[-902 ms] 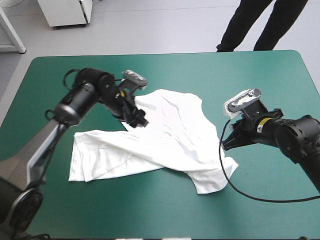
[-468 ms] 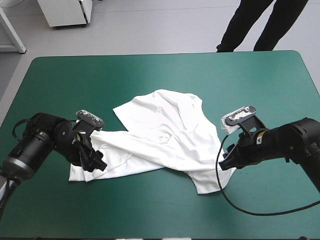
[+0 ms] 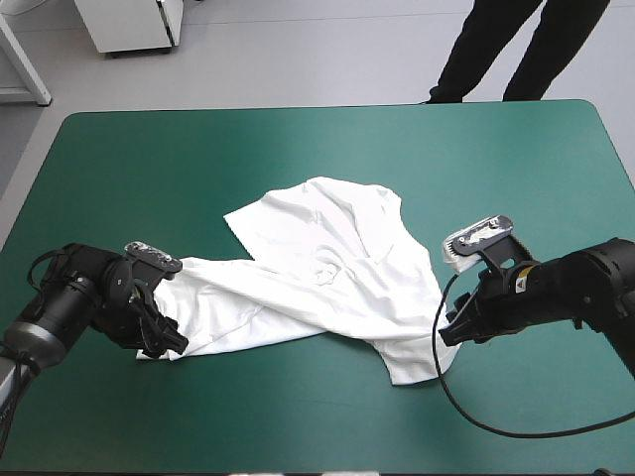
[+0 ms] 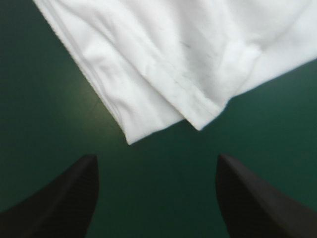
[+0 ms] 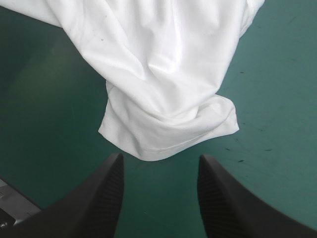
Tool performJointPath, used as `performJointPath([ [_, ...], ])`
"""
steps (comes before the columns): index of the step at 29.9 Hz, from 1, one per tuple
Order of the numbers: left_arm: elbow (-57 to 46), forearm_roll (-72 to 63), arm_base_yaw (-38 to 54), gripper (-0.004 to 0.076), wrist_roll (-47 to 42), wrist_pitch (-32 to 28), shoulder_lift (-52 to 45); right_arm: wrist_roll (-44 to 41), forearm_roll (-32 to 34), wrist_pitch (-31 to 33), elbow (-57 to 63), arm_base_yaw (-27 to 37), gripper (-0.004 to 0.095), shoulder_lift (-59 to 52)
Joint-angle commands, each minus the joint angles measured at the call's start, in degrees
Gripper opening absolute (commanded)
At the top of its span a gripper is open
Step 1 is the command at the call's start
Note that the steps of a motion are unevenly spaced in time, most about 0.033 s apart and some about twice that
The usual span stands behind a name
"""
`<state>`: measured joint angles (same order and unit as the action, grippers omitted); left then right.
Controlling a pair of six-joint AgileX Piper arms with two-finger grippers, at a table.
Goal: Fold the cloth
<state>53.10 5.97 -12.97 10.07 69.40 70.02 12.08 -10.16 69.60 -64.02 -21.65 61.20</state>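
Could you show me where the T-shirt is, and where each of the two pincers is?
T-shirt (image 3: 327, 268), high view: middle of the white cloth.
left pincer (image 4: 156, 159), left wrist view: midway between its open black fingertips.
right pincer (image 5: 161, 157), right wrist view: midway between its open black fingertips.

Support: table (image 3: 298, 139) with teal-green cover, far corners rounded. Lying directly on it: white T-shirt (image 3: 327, 278), around table's middle, loosely spread, wrinkled, one part folded across another. Hemmed end reaches toward near left; another corner points near right. Cover shows all round T-shirt.
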Motion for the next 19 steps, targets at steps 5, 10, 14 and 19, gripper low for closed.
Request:
performJointPath([
  [5,1.00,-1.28,4.86,0.0438,-0.36,-3.08,-0.91,0.13,-0.52,-1.83,-1.87,-0.05,0.0449,-1.16],
  [10,-0.84,-2.25,7.84,0.0438,-0.36,-4.05,-0.53,0.13,-0.52,-1.93,-1.87,-0.05,0.0449,-1.16],
  [14,-4.77,-2.25,8.57,0.0438,-0.55,-5.68,0.79,0.13,-0.52,-1.93,-1.87,-0.05,0.0449,-1.16],
  [19,-6.90,-5.22,11.41,0.0438,-0.03,-8.60,3.57,0.13,-0.64,-1.55,-1.87,-0.05,0.0449,-1.16],
])
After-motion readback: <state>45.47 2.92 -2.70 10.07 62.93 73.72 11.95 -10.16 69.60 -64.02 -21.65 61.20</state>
